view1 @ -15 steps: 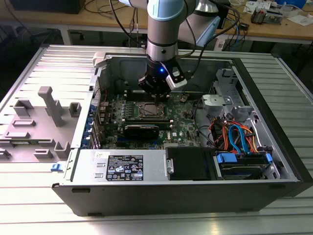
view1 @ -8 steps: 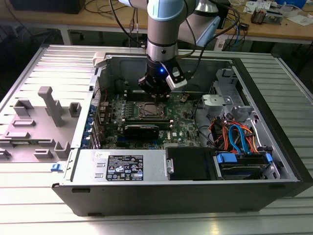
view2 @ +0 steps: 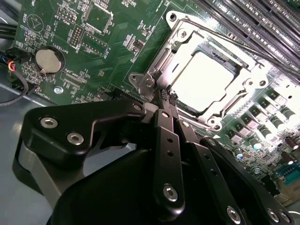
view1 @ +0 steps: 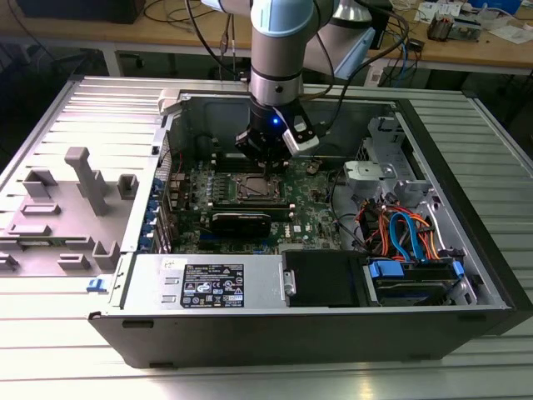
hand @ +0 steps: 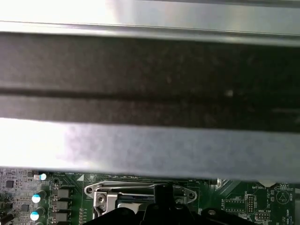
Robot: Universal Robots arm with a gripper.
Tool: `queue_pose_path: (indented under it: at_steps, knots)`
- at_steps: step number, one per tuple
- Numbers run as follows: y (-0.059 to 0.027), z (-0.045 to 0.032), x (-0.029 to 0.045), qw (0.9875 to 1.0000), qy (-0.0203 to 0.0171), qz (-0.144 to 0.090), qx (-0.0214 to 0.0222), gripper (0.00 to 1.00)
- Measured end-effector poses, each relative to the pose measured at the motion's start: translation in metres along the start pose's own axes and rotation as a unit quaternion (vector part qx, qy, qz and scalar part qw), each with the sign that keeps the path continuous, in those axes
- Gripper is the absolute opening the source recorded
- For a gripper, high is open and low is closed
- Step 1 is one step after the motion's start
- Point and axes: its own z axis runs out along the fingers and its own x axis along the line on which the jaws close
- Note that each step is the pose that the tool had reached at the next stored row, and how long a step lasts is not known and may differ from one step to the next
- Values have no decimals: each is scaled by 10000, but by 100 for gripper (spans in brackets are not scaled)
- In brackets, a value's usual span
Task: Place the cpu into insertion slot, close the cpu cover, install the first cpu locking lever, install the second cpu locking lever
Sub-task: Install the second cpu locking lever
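Gripper (view2: 168,97) fingers pressed together, nothing held, tips down at the cpu cover's (view2: 187,40) edge | cpu (view2: 206,79) seated in insertion slot (view1: 257,188), mid-motherboard (view1: 316,208), cover lying flat over it | coin cell (view2: 49,61) near the board's edge

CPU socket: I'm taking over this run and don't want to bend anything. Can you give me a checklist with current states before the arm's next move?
1. The cpu is seated in the insertion slot: ok, its shiny top lies inside the frame.
2. The cpu cover is down over the chip: ok.
3. Locking levers latched: cannot tell.
4. The hand is shut: ok, fingertips together beside the cover's corner.
5. Hand carries nothing: ok.
6. Fingertips clear of the board: cannot tell.
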Motion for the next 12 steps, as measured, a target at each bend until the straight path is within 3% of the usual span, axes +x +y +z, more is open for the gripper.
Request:
queue_pose_path:
  at_steps: [12]
  knots:
    - [-106, -3, 4, 10000, 0, 0, 0, 11]
